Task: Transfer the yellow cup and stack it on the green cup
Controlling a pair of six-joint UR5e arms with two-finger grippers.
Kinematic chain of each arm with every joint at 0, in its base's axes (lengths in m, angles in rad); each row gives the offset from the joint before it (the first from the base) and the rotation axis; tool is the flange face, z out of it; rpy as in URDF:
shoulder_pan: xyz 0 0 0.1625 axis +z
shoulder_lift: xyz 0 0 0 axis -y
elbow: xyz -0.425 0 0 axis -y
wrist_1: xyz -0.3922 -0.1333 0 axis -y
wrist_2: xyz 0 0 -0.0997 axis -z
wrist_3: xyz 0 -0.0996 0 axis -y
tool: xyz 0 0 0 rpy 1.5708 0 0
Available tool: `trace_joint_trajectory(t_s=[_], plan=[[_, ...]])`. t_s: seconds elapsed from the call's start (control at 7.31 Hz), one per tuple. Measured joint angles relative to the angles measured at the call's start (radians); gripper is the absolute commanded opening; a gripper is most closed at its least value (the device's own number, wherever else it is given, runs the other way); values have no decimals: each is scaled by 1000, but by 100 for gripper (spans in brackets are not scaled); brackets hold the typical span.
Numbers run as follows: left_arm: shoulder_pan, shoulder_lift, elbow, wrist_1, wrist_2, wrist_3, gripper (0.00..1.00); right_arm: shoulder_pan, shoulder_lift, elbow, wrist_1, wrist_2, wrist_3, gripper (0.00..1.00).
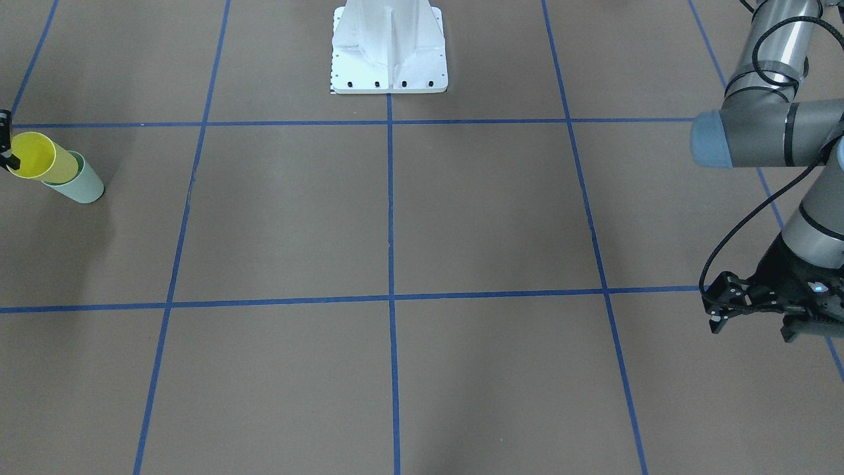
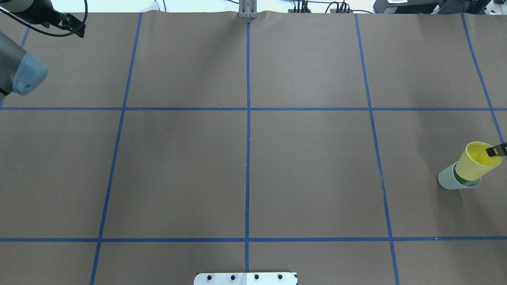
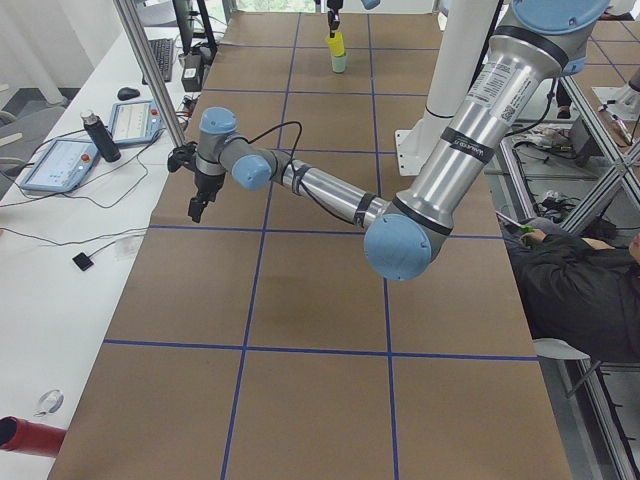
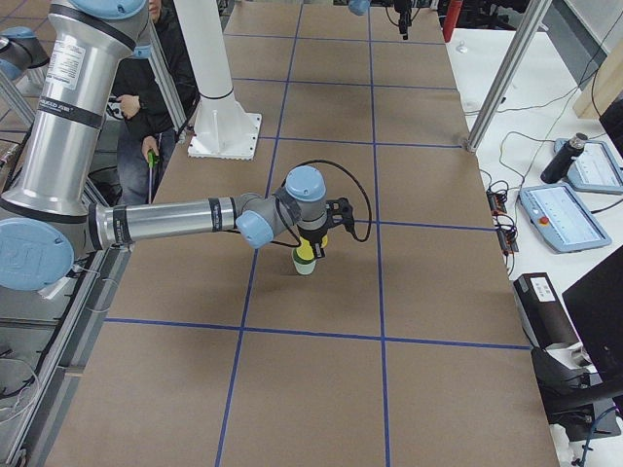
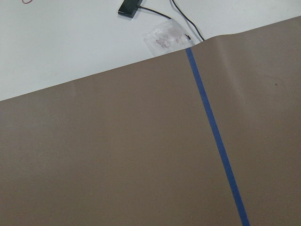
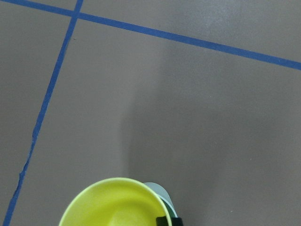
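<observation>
The yellow cup [image 2: 473,164] has its lower part inside the green cup [image 2: 447,181], which stands on the table at the robot's far right. Both also show in the front view, the yellow cup [image 1: 43,158] above the green cup [image 1: 82,188]. My right gripper [image 2: 498,150] is at the yellow cup's rim; one finger [image 6: 162,220] shows inside the rim, so it looks shut on the rim. My left gripper [image 1: 752,328] is open and empty, high over the table far from the cups.
The white robot base [image 1: 389,49] stands at the robot's edge of the brown, blue-taped table [image 2: 245,166]. The left arm's elbow [image 1: 758,135] hangs over the robot's left side. Off the table there are tablets and cables [image 3: 70,160].
</observation>
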Motion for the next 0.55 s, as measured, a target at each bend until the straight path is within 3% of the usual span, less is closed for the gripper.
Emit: trace_joint_trajectory(t_s=[0.14,0.27,0.41,0.55], plan=[[0,0,0,0,0,0,100,0,1,-2,0,-2,0,10],[0,1,0,0,0,0,100,0,2,-3,0,-3,0,62],[0,1,0,0,0,0,100,0,3,-3,0,-4,0,91],[0,1,0,0,0,0,100,0,3,-2,2,-4,0,98]])
